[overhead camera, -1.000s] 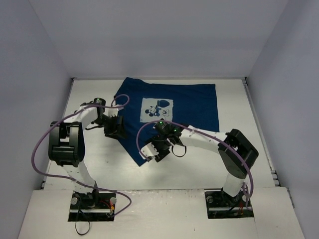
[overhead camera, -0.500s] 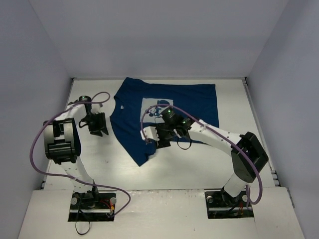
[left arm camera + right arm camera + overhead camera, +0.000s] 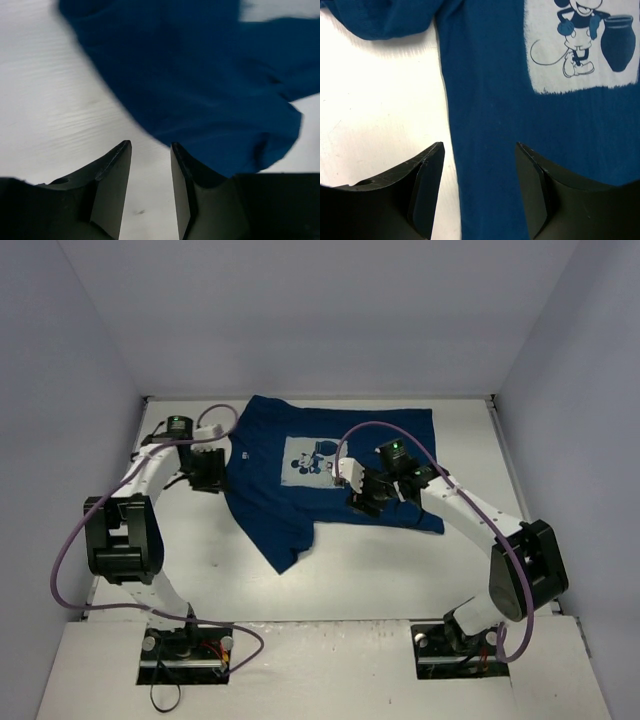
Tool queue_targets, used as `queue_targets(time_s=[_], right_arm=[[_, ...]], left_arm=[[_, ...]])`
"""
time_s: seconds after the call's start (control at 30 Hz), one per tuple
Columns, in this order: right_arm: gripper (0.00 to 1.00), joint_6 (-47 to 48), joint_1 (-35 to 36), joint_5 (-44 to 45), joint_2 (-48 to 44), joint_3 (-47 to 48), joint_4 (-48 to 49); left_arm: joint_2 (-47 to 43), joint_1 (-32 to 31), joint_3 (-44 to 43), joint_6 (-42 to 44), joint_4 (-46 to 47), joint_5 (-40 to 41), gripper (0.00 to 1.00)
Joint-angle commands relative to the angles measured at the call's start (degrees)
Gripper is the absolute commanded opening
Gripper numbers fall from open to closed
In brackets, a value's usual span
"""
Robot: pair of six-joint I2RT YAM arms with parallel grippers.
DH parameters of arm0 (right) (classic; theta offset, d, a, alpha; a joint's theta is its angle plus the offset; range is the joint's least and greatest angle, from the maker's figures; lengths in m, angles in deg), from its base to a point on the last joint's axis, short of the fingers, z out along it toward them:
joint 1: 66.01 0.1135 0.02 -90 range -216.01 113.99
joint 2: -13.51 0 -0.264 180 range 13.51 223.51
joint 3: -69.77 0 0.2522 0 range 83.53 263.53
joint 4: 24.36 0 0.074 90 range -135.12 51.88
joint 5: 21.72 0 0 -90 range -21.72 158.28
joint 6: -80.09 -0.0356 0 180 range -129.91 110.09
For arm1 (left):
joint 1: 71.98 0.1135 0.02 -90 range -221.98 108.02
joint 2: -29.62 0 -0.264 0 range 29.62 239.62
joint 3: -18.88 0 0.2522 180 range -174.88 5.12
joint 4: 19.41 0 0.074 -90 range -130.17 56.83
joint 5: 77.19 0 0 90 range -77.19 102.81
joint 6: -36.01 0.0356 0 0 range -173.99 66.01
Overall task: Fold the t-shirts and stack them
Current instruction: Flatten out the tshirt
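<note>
the left gripper (image 3: 205,472) hangs over the white table (image 3: 400,570), just beside the collar end of the t-shirt (image 3: 270,502). in the left wrist view the left gripper (image 3: 150,145) has its fingers (image 3: 112,170) parted by a narrow gap with nothing between them but bare table (image 3: 60,100); the curved edge of the t-shirt (image 3: 200,90) lies just ahead of the tips.

the navy shirt lies flat, chest up, on the far middle of the table, collar to the left and hem to the right, one sleeve pointing toward the near edge. a tiny pale mark at the collar (image 3: 243,452) is too small to read.

on the chest sits a pale square print (image 3: 315,457). the right wrist view shows the print (image 3: 582,45) as a cartoon mouse standing beside a drawn blue pot (image 3: 617,42); no lettering can be made out.

the right gripper (image 3: 362,495) hovers low over the shirt, just right of the print. seen from its wrist, the right gripper (image 3: 479,147) is spread wide and grips nothing, one finger over the table (image 3: 370,100), the other over the cloth (image 3: 485,100).
</note>
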Motion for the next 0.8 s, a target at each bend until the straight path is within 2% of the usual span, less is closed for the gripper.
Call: queue_targets(time_s=[0.0,0.13,0.27,0.4,0.53,0.77], right_arm=[[0.55,-3.1,-2.9,-0.5,-1.2,0.2,0.5],[0.55,-3.2,-5.5,-0.2,-0.9,0.2,0.5],[0.55,-2.6,-7.0,0.9,-0.9,0.0,0.4],[0.56,-2.5,-8.3,3.1,-1.6,-0.1,0.1],[0.57,-1.0,-10.0,5.1,-3.5,-1.2,-0.3],[0.58,1.5,-13.8,6.6,-5.3,-1.3,-3.3]], left_arm=[[-5.7,-11.3,1.8,-3.0,4.6,-6.6,0.34],[-5.0,-17.6,5.5,-7.8,7.7,-5.8,0.34],[-1.7,-19.9,7.0,-11.8,9.3,-1.6,0.34],[3.9,-19.0,7.2,-14.5,6.8,3.1,0.34],[3.2,-15.9,9.0,-15.8,5.7,7.9,0.34],[0.4,-7.7,10.9,-17.3,0.3,10.7,0.34]])
